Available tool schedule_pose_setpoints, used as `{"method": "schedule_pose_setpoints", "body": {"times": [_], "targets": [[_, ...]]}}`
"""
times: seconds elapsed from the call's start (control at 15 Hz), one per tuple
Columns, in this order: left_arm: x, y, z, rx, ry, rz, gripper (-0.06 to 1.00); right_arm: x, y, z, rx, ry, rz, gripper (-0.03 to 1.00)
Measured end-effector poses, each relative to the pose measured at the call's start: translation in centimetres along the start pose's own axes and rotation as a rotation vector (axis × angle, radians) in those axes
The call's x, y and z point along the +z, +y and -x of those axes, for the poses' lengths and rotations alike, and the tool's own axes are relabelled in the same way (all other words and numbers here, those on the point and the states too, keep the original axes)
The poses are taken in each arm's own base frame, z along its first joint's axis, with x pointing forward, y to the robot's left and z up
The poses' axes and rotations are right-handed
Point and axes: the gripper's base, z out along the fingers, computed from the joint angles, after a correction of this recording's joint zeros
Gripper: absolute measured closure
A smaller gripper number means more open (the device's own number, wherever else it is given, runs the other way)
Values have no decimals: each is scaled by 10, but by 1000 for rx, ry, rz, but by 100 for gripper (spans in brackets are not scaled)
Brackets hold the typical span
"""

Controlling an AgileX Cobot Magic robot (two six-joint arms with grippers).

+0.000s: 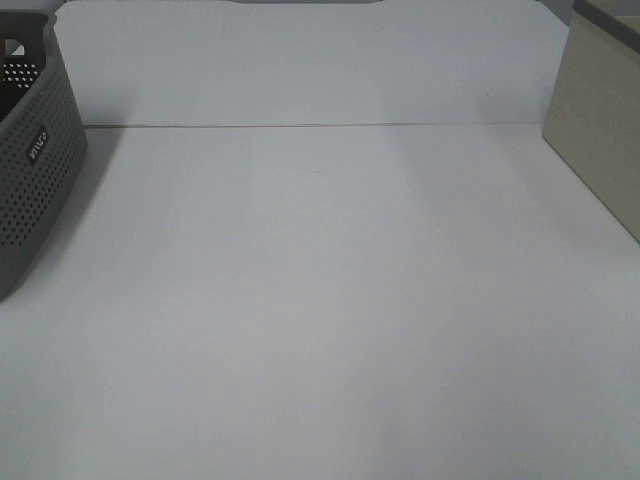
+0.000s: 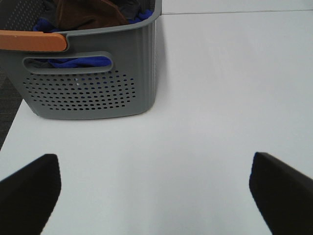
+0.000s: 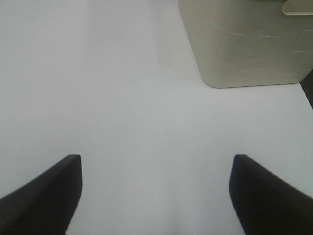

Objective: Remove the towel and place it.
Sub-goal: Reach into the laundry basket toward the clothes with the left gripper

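The dark brown towel (image 2: 88, 13) lies bunched inside the grey perforated basket (image 2: 93, 93), on top of blue cloth (image 2: 80, 62). My left gripper (image 2: 154, 193) hovers open over the white table, a short way in front of the basket, with nothing between its fingers (image 2: 29, 191). The right gripper (image 3: 156, 196) is open too, over bare table near a beige box (image 3: 244, 44). In the exterior high view only the basket's side (image 1: 35, 170) shows at the left edge; the towel and both grippers are out of that view.
The basket has an orange handle (image 2: 32, 41) on its near rim. A beige box (image 1: 600, 130) stands at the right edge of the white table (image 1: 320, 300). A seam (image 1: 320, 125) runs across the back.
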Motion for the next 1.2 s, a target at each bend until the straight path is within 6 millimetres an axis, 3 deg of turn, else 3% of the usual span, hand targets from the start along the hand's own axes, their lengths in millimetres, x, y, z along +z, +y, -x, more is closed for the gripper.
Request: {"method": "schedule_pose_setpoints", "body": {"times": [1.2], "targets": [[0,0,0,0,0,0,-3,0,0,0,0,0,0,17]]}}
